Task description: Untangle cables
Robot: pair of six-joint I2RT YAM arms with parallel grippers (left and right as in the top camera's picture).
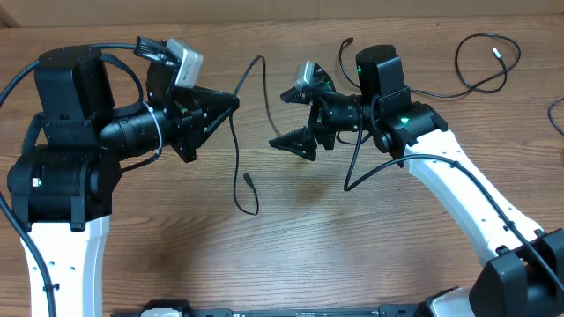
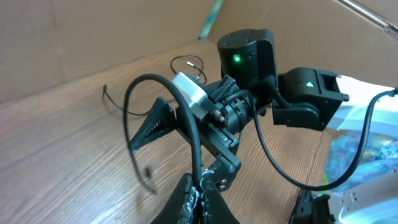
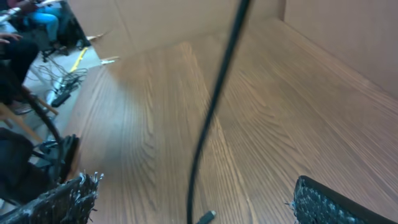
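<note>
A thin black cable (image 1: 234, 150) hangs from my left gripper (image 1: 233, 101), which is shut on it. The cable loops up past the gripper and hangs down towards the table, its plug end (image 1: 248, 179) in the air. In the left wrist view the shut jaws (image 2: 200, 190) pinch the same cable (image 2: 186, 118) as it arcs over to the left. My right gripper (image 1: 298, 114) faces the left one, open wide. In its wrist view the cable (image 3: 211, 118) hangs between the spread fingers (image 3: 329, 202) without touching them, its plug end (image 3: 207, 216) low down.
A second thin cable (image 1: 483, 84) with a silver tip (image 1: 496, 51) lies coiled at the back right. A further cord loop (image 1: 556, 114) shows at the right edge. The right arm's own thick cable (image 1: 357, 172) droops under its wrist. Cardboard walls (image 2: 74, 37) stand behind the table.
</note>
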